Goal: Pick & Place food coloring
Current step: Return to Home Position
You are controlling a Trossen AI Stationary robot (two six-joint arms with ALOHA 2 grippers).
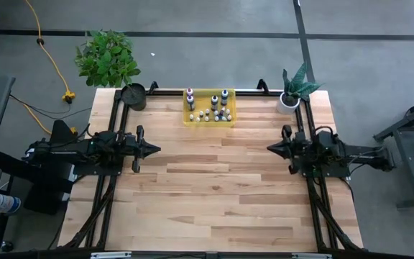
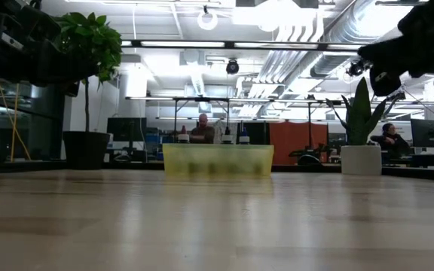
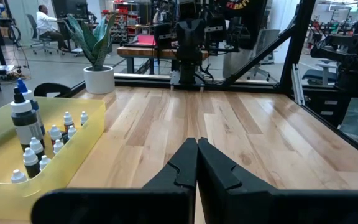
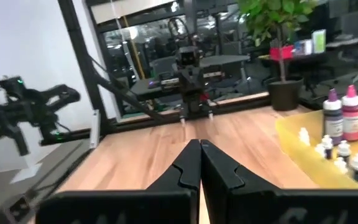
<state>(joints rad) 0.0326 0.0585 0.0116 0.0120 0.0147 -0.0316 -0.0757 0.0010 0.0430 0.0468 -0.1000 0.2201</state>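
Note:
The food coloring bottles [image 1: 210, 108] stand upright inside a yellow see-through bin [image 1: 230, 121] at the table's far edge, several small pale ones with whitish caps and a few taller dark or pink ones. They show in the left wrist view [image 3: 39, 140] and the right wrist view [image 4: 340, 140]. My left gripper [image 1: 157, 149] hovers shut at the table's left side, fingers pointing toward the right. My right gripper [image 1: 269, 147] hovers shut at the right side, pointing left. In the wrist views both sets of fingertips meet [image 3: 197, 142] [image 4: 200, 143]. Neither gripper is near the bin.
A small white pot with a spiky plant [image 1: 290, 97] stands at the far right corner, a dark pot [image 1: 133, 96] at the far left corner. A black frame rail [image 1: 264, 91] runs along the far edge. Bare wooden tabletop [image 1: 214, 194] lies between and in front of the arms.

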